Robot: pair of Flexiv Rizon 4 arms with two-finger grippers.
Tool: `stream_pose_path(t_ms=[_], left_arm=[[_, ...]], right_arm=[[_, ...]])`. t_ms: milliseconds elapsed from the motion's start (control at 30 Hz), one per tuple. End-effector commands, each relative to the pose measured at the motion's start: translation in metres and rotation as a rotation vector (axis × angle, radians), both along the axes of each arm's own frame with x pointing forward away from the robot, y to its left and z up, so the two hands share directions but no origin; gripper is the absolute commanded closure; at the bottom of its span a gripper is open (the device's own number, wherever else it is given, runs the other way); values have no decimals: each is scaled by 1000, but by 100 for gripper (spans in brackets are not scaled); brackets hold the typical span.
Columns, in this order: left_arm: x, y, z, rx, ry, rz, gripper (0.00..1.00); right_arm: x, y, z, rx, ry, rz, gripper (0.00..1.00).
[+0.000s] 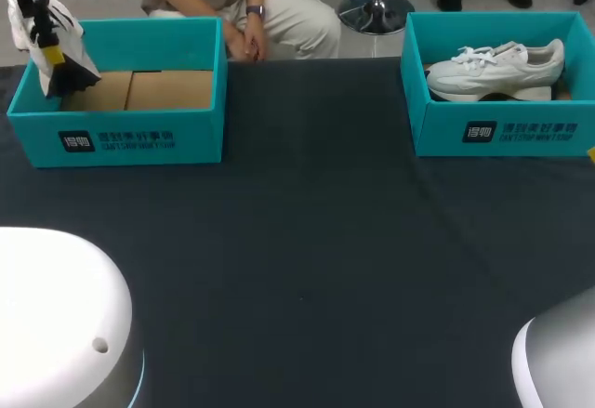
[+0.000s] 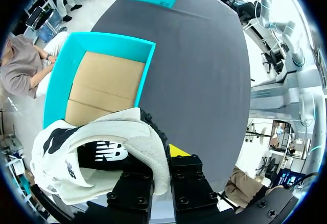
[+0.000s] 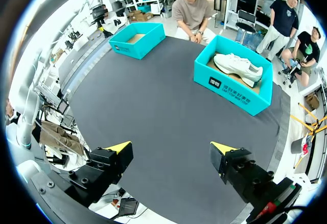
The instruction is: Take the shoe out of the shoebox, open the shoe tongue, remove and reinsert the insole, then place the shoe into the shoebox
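Left gripper (image 2: 162, 155) is clamped on the white shoe (image 2: 117, 132). The shoe's upper wall is pinched between the two fingers and the opening faces the wrist camera. In the head view the shoe hangs at the far left, over the far-left corner of the left shoebox (image 1: 130, 134). It is clear of the box floor, which shows only bare cardboard.

Right gripper (image 3: 171, 155) has its fingers spread wide with nothing between them. It hovers over the near part of the dark table (image 1: 307, 241), well apart from both boxes.

A second white shoe (image 1: 497, 69) lies on its side in the right shoebox (image 1: 502, 134) at the far right, untouched.

Progress, judged from this:
- Take-out: done for the left shoe, which is out and airborne.
- Tongue: it can't be made out, so its state is unknown.
- Insole: a dark printed liner shows inside the shoe, so it looks seated. Whether that is before removal or after reinsertion can't be told.
- Put-back: not done.

Likely early in the task. The shoe isn't set down where the right arm could work on it, and the right gripper is idle and far off.
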State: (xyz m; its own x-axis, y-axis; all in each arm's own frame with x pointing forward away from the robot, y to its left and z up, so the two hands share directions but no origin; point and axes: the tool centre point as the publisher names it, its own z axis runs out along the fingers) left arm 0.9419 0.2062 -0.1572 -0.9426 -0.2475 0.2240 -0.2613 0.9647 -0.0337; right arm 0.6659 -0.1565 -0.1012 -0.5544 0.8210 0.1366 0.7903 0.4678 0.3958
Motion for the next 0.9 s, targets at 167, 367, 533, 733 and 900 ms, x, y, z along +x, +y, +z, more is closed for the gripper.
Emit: stream_pose_path(t_ms=[167,367,533,733,900], left_arm=[[1,0,1,1,0,-2,100],[1,0,1,1,0,-2,100],[1,0,1,1,0,-2,100],[1,1,0,58,-25,-102,100],[1,3,-1,78,-42,-258,100]], right_arm=[[3,0,2,-2,8,2,0],[3,0,2,-2,8,2,0],[3,0,2,-2,8,2,0],[3,0,2,-2,8,2,0],[3,0,2,-2,8,2,0]])
